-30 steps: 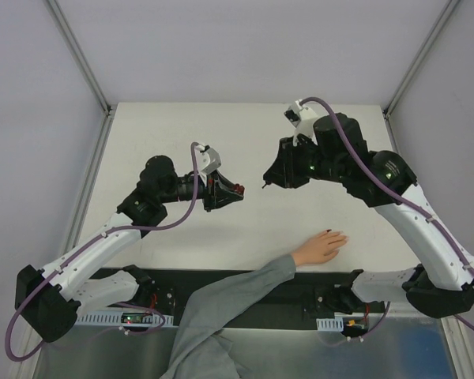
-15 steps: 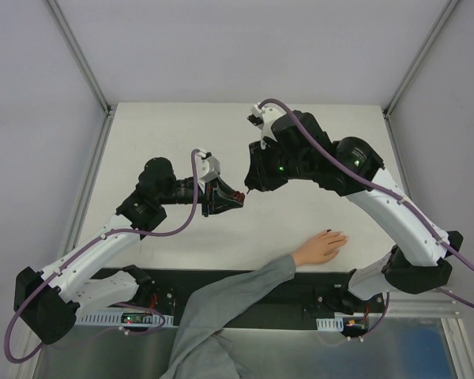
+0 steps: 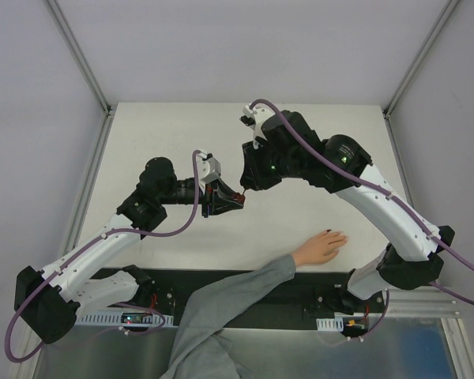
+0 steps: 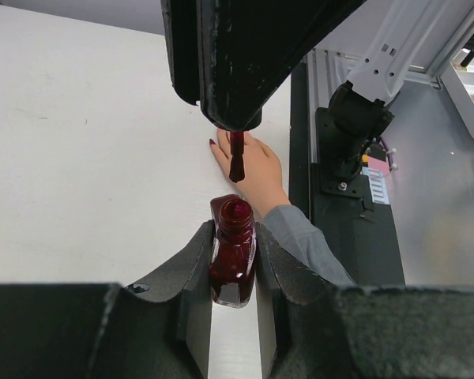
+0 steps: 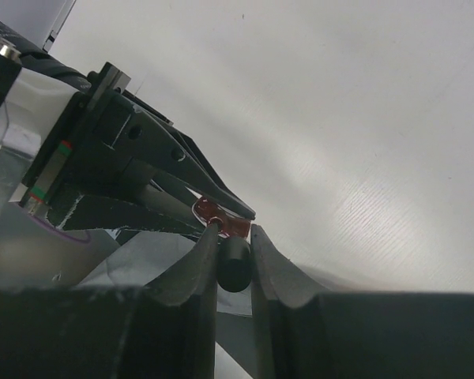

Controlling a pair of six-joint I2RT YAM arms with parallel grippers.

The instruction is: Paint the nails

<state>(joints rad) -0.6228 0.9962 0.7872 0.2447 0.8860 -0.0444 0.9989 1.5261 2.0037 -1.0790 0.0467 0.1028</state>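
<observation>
Swung leftward since a second ago, right gripper (image 3: 249,180) clamped on a black cap (image 5: 234,264), its red brush (image 4: 235,158) just above the bottle (image 4: 233,264), left gripper (image 3: 225,197) clamped on that bottle, nails (image 4: 212,142) on a hand (image 3: 320,247) lying flat on the table (image 3: 182,134), well apart.

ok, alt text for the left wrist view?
The left robot hand grips an open dark-red polish bottle, and the right robot hand holds the brush just above its neck. Beyond, a person's hand in a grey sleeve lies on the white table.
</observation>
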